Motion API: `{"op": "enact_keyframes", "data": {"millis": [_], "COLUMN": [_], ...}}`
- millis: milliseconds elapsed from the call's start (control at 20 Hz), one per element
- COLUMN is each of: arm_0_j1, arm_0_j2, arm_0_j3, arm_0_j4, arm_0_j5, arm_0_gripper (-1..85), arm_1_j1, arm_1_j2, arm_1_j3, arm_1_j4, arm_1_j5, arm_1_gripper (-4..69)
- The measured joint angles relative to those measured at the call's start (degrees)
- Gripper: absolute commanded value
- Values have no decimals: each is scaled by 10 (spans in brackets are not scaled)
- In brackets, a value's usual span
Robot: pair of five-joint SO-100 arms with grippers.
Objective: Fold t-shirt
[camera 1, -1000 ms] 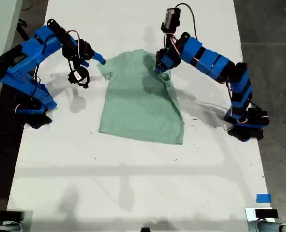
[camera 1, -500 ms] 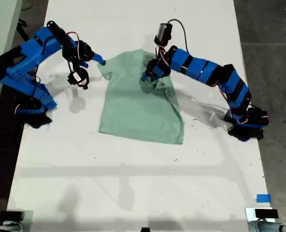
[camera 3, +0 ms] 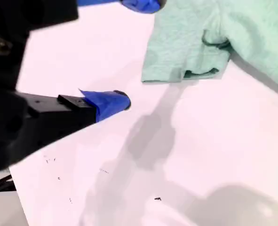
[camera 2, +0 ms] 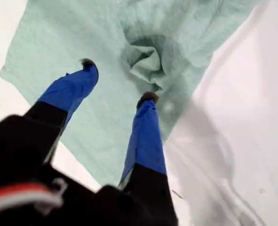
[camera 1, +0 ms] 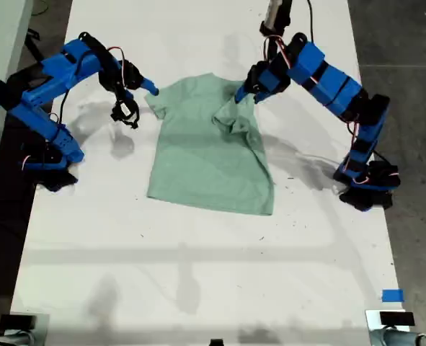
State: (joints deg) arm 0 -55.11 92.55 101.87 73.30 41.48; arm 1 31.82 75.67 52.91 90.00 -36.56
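Note:
The pale mint-green t-shirt (camera 1: pixel 209 155) lies flat on the white table (camera 1: pixel 198 274), neck toward the far edge. Its sleeve on the exterior view's right is turned in and bunched (camera 1: pixel 231 117) on the body. My first gripper (camera 1: pixel 247 92) hovers open just above that bunch, and the first wrist view shows its open fingers (camera 2: pixel 117 80) over the cloth (camera 2: pixel 59 52) with nothing between them. My second gripper (camera 1: pixel 137 101) is open beside the other sleeve (camera 3: pixel 186 52), over bare table; its fingertips (camera 3: pixel 122 101) are apart from the cloth.
The table's edges drop to dark floor (camera 1: pixel 407 43) on the exterior view's right and a pale surface on its left. A blue tape square (camera 1: pixel 391 295) lies near the front corner on the exterior view's right. Both arm bases (camera 1: pixel 364 187) stand at the table's sides.
The first gripper pulled the sleeve inward over the shirt, let go and lifted back toward the far side. The sleeve now lies bunched on the body. The second arm shifted slightly.

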Motion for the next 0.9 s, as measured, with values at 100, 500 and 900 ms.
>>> {"op": "enact_keyframes", "data": {"millis": [100, 500, 900], "arm_0_j1": [-21, -39, -41], "arm_0_j2": [-62, -291, -435], "arm_0_j3": [-25, -214, -408], "arm_0_j4": [-17, -12, 95], "arm_0_j5": [7, 19, 6], "arm_0_gripper": [334, 281, 27], "arm_1_j1": [-16, -60, -61], "arm_1_j2": [34, 108, 184], "arm_1_j3": [39, 117, 208], "arm_1_j4": [1, 1, -1], "arm_1_j5": [4, 28, 44], "arm_1_gripper": [197, 159, 148]}}
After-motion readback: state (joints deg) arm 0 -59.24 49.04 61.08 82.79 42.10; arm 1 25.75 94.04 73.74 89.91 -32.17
